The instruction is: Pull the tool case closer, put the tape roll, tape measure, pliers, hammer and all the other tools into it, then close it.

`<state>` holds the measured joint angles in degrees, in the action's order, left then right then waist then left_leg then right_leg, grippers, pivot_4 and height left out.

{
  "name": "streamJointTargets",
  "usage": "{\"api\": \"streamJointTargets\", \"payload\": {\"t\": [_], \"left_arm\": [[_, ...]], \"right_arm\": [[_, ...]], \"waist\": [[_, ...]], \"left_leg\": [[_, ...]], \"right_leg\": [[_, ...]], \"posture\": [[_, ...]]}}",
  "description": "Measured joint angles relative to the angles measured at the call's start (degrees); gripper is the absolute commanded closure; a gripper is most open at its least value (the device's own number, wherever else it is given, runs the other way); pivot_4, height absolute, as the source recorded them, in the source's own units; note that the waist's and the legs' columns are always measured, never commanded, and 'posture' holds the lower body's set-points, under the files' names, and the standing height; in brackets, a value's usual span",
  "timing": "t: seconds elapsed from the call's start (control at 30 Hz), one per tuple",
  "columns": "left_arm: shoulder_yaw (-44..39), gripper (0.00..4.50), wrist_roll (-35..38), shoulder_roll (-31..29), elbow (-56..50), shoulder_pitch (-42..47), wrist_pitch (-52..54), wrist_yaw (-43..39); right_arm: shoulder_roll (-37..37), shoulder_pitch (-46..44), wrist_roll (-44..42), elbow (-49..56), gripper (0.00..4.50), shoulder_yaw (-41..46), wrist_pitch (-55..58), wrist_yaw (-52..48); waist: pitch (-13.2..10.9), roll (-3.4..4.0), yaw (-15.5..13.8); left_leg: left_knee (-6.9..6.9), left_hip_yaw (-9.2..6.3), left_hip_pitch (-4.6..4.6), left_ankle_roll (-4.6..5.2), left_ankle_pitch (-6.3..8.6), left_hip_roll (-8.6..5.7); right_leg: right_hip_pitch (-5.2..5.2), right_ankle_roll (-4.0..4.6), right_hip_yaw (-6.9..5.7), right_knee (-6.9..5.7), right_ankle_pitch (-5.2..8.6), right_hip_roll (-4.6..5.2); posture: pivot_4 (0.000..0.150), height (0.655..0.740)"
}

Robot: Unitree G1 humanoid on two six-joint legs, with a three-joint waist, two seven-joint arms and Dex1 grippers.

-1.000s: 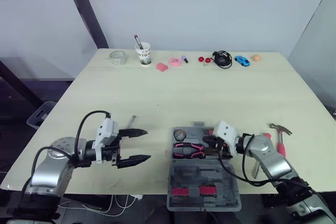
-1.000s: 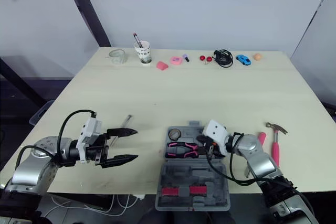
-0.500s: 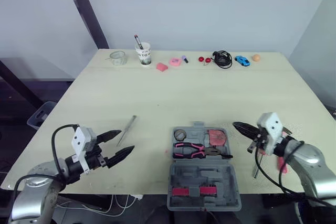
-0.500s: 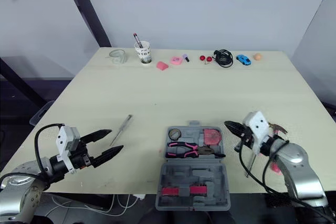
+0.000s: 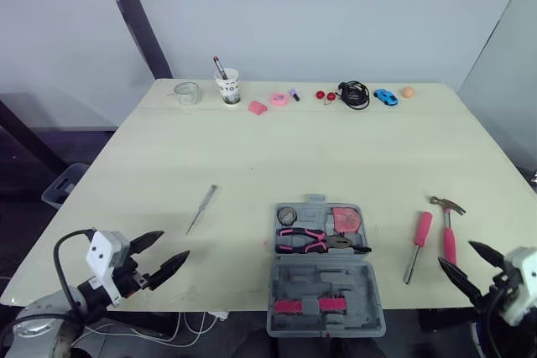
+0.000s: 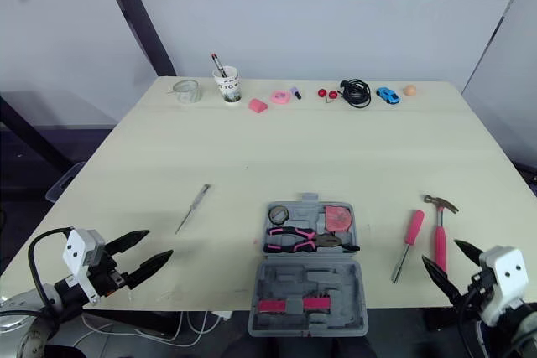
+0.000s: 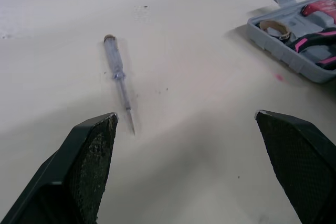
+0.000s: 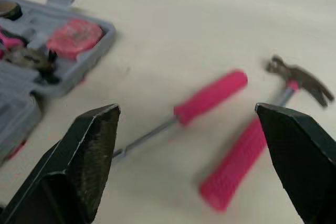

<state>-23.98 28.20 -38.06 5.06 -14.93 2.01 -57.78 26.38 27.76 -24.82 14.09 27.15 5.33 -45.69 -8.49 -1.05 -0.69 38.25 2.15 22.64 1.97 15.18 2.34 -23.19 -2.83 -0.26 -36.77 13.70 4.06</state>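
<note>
Near left edge: left gripper, black fingers spread wide, empty. Just ahead on the pale wooden table: slim clear-handled screwdriver, probably light and prone to rolling; best pinched across the handle. Centre: open grey plastic tool case holding tape roll, pink-handled pliers, red tape measure. Further right, well apart from the case: pink-handled screwdriver beside pink-handled hammer, likely head-heavy; best gripped near the head. Right gripper likewise agape, empty.
</note>
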Motion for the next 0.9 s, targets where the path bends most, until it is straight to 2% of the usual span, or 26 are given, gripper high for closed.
{"api": "streamJointTargets", "payload": {"t": [0.2, 0.5, 0.73, 0.9], "left_arm": [[-0.68, 0.00, -0.67, -0.77, 4.61, -2.00, -2.30, -1.85], [-0.73, 0.00, -1.34, -1.97, 7.60, -0.80, -4.11, -3.43], [3.67, 0.00, -3.71, -3.99, 2.90, -0.42, -4.99, -7.88], [9.62, 0.00, -5.28, -6.06, -2.05, 5.16, -2.85, -9.84]], "right_arm": [[-1.99, 7.70, -2.25, -6.05, 0.03, 4.33, -4.30, -1.99], [-1.64, 9.01, -2.41, -7.64, 0.03, 4.88, -5.60, -2.82], [4.31, 6.01, -2.57, 0.32, 0.03, 2.19, -0.45, -2.61], [9.86, 0.03, -2.18, 5.86, 0.03, -3.57, 6.32, -2.50]], "waist": [[0.02, 0.01, -0.01], [0.04, 0.03, 0.05], [0.05, 0.01, -0.17], [0.05, 0.04, -0.14]], "left_leg": [[-0.13, 0.05, 0.09, -0.01, 0.01, 0.01], [-0.16, 0.14, 0.11, -0.06, 0.04, 0.09], [-0.17, 0.26, 0.14, -0.04, 0.03, 0.05], [-0.15, 0.30, 0.13, -0.02, 0.01, -0.03]], "right_leg": [[-0.15, 0.02, 0.04, 0.05, 0.01, 0.07], [-0.28, 0.01, -0.06, 0.03, 0.01, 0.50], [-0.31, 0.03, -0.10, 0.04, -0.02, 0.52], [-0.29, 0.04, -0.09, 0.02, -0.03, 0.34]], "posture": [[0.150, 0.7400], [0.150, 0.7400], [0.150, 0.7400], [0.150, 0.7400]]}}
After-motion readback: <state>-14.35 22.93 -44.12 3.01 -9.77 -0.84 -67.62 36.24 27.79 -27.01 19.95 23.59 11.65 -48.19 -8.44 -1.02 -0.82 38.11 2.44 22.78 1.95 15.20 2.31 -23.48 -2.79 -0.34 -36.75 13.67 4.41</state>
